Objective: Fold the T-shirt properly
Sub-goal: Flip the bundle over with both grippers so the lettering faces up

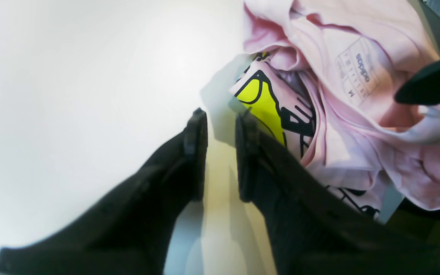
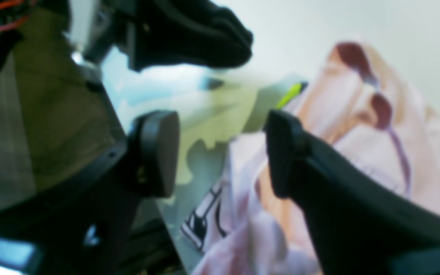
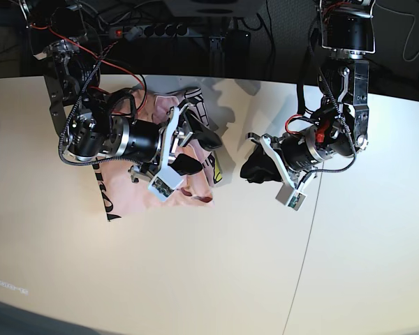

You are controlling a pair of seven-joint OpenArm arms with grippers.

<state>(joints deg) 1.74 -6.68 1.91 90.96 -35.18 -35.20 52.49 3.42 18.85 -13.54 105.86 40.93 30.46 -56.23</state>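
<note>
The pale pink T-shirt lies crumpled on the table under my right arm. In the left wrist view the T-shirt shows its printed neck label and a black and yellow-green print. My right gripper hovers over the heap with its jaws wide open and empty; the right wrist view shows the right gripper blurred, well above the cloth. My left gripper is beside the shirt's edge. Its fingers stand a narrow gap apart, with only bare table between them.
The pale table has a seam running down its right part. Cables and a power strip lie along the dark back edge. The two grippers are close together, only the right one over the shirt's right edge.
</note>
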